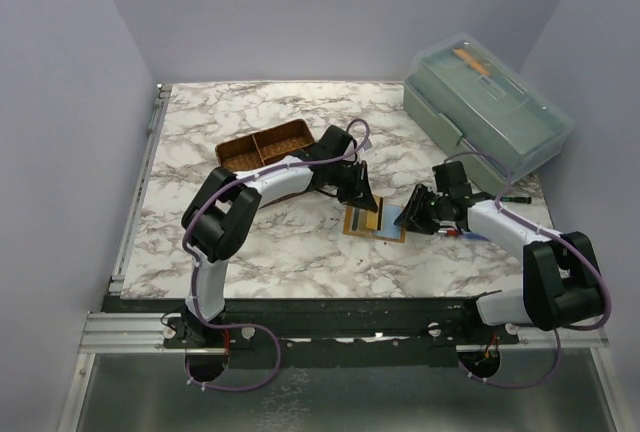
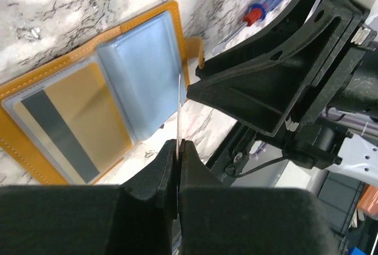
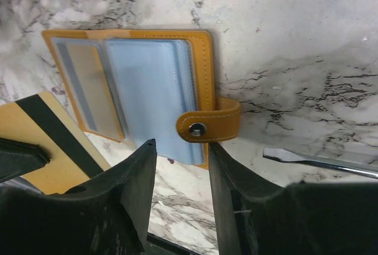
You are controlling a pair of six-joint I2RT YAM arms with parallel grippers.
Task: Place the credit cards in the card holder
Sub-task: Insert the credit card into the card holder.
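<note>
The orange-tan card holder (image 1: 375, 221) lies open on the marble table, between my two grippers. A yellowish card with a grey stripe (image 2: 77, 125) sits in its clear left sleeve, and pale blue sleeves (image 2: 142, 72) lie on the right. My left gripper (image 2: 178, 144) is shut on a thin card seen edge-on (image 2: 179, 107). In the right wrist view this is a yellowish card with a black stripe (image 3: 50, 149), held just off the holder's corner. My right gripper (image 3: 180, 146) is open and empty, its jaws straddling the holder's snap strap (image 3: 208, 125) from above.
A brown divided basket (image 1: 265, 147) stands behind the left arm. A grey-green box with a clear lid (image 1: 487, 102) stands at the back right. A blue and red screwdriver (image 2: 266, 4) lies beside the right gripper, its tip (image 3: 319, 162) near the strap.
</note>
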